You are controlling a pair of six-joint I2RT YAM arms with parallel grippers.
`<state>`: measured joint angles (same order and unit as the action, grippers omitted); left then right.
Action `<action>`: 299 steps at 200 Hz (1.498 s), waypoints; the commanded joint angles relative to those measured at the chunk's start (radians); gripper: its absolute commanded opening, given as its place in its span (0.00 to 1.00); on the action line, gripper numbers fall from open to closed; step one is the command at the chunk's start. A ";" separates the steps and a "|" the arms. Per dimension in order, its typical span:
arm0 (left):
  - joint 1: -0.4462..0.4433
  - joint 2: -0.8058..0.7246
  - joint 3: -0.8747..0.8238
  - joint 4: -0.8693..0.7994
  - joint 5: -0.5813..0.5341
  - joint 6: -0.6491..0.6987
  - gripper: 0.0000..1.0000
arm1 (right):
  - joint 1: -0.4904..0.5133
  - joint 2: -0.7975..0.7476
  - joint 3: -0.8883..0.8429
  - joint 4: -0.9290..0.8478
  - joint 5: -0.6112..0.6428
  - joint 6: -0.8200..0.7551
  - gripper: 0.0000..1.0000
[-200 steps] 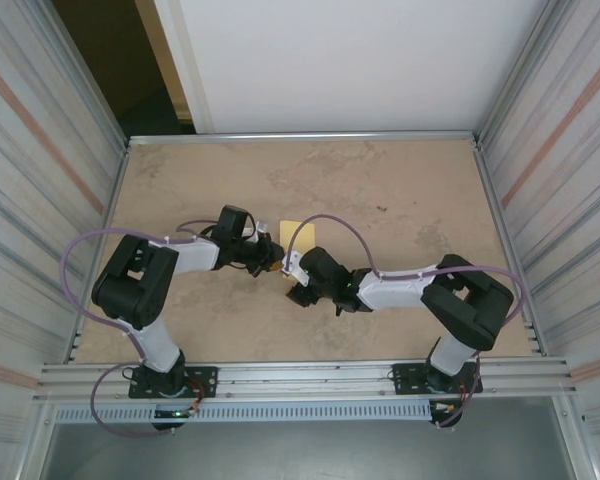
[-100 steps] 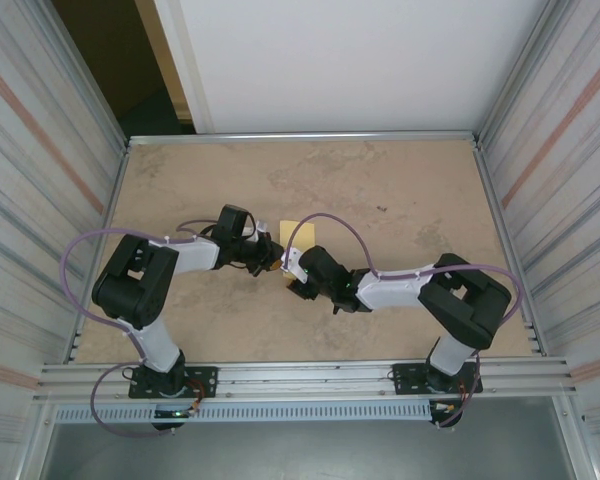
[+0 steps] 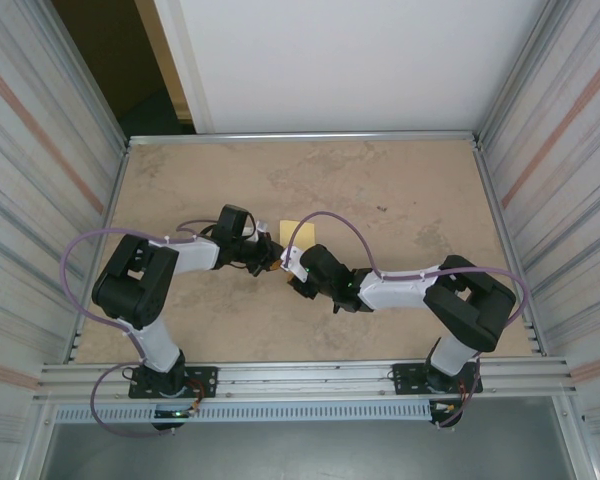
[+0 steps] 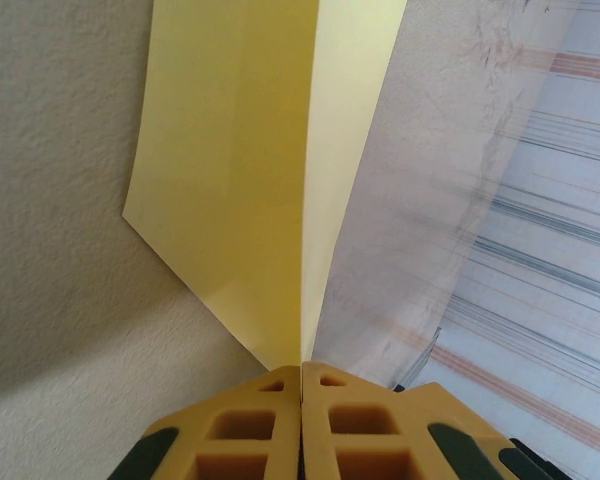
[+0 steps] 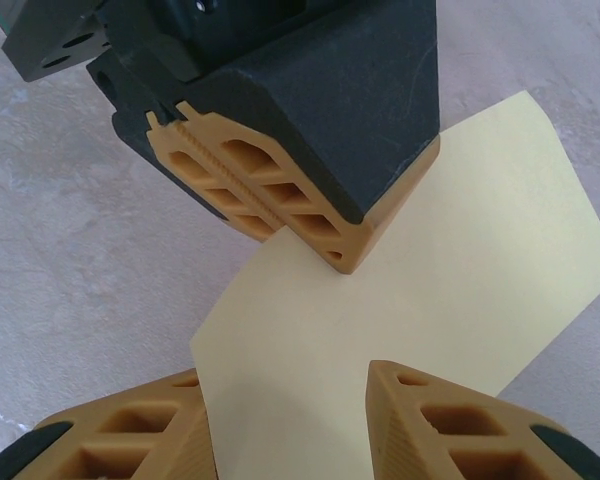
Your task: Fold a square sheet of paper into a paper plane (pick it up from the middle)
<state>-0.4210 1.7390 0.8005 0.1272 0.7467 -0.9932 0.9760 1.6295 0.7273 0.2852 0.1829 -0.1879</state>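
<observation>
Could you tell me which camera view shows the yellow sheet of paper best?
The right wrist view: the sheet of paper shows its broad face, pinched by the left hand. The left wrist view sees it steeply along a crease; the top view shows a small yellow patch.

On my feed I see a mottled tan table (image 3: 410, 190) with a small dark speck (image 3: 383, 209) toward 2 o'clock. A striped panel (image 3: 30, 170) stands at 9 o'clock and another panel (image 3: 570, 140) at 3 o'clock. A white wall (image 3: 350, 60) closes 12 o'clock, a dark doorway (image 3: 110, 60) sits between 10 and 11, and an aluminium rail (image 3: 300, 375) runs along 6.
</observation>
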 commanded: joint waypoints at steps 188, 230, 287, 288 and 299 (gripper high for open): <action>0.082 -0.168 0.037 -0.144 -0.079 0.123 0.38 | -0.028 -0.077 0.017 -0.128 -0.337 0.192 0.00; 0.039 -0.067 0.127 -0.175 -0.092 0.150 0.31 | -0.026 -0.069 -0.017 -0.107 -0.408 0.269 0.00; 0.008 0.086 0.220 -0.268 -0.124 0.231 0.21 | -0.016 -0.047 -0.042 -0.064 -0.431 0.319 0.00; 0.007 0.089 0.222 -0.271 -0.125 0.232 0.21 | -0.016 -0.046 -0.042 -0.064 -0.431 0.319 0.00; 0.000 0.110 0.242 -0.296 -0.137 0.249 0.20 | -0.017 -0.043 -0.044 -0.059 -0.433 0.325 0.00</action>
<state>-0.4019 1.8111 0.9924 -0.0872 0.6380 -0.8093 0.9516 1.5723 0.6987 0.2012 -0.2226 0.0971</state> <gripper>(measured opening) 0.210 0.043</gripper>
